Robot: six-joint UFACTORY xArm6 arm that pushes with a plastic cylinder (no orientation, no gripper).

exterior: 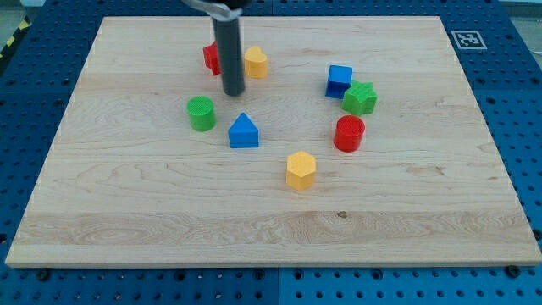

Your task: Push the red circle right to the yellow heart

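Observation:
The red circle (349,133) stands right of the board's centre. The yellow heart (255,62) is near the view's top, left of centre. My tip (233,93) rests on the board just below and left of the yellow heart, far to the left of and above the red circle. The rod hides part of another red block (210,57), whose shape I cannot make out.
A green circle (201,113) and a blue triangular block (243,131) lie below my tip. A blue cube (339,80) and a green star (360,98) sit just above the red circle. A yellow hexagonal block (301,169) lies below and left of it. All rest on the wooden board (127,212).

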